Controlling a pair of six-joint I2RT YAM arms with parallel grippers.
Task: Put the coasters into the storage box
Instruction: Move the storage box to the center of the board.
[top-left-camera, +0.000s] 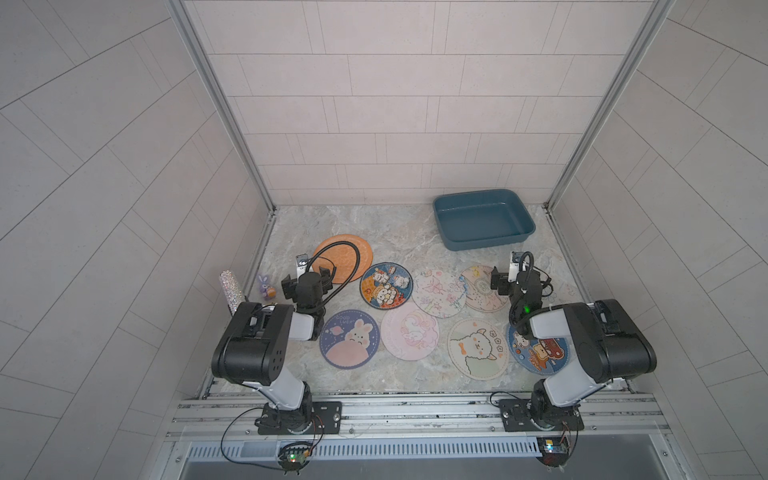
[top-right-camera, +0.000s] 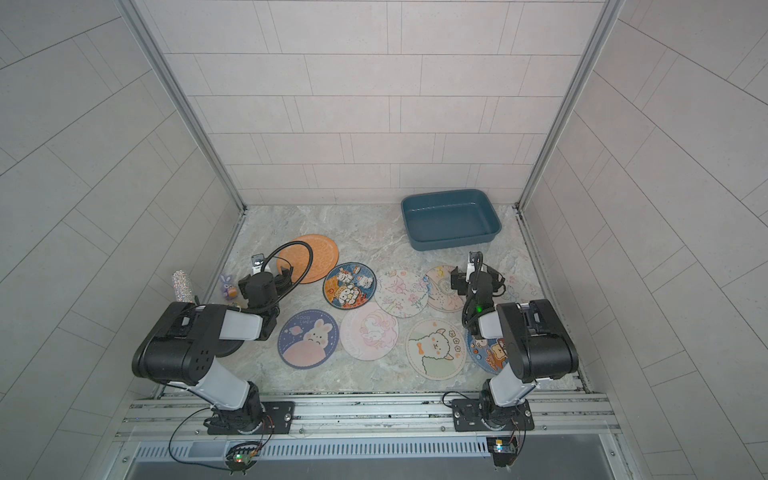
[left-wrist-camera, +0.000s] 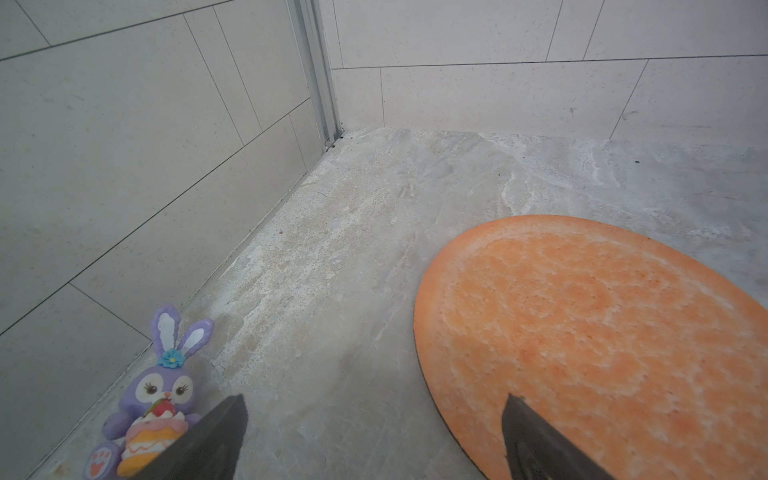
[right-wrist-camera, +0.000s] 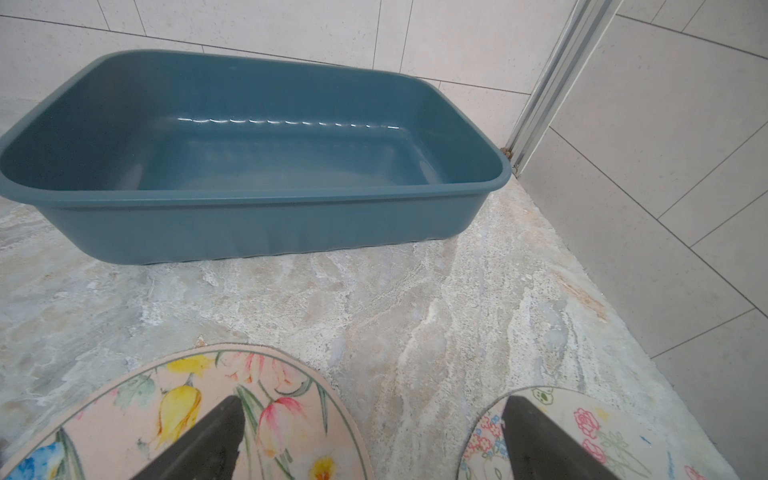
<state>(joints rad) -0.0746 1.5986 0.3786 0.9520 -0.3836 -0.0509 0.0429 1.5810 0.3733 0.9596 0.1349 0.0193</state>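
Hugging rear wall (top-left-camera: 395, 124), storage box (top-left-camera: 488, 244) apart frm coasters (top-left-camera: 386, 286).

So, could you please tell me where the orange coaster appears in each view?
Top view: orange coaster, left rear, near the purple bunny.
Top view: same spot.
Left wrist: large, opposite the purple bunny.
Right wrist: not in it.
Shared landmark: the purple bunny.

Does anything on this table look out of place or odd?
Two things are not flat round printed coasters: a small purple bunny figurine and a glittery silver cylinder, both by the wall near the left gripper. Nothing looks spilled or damaged.
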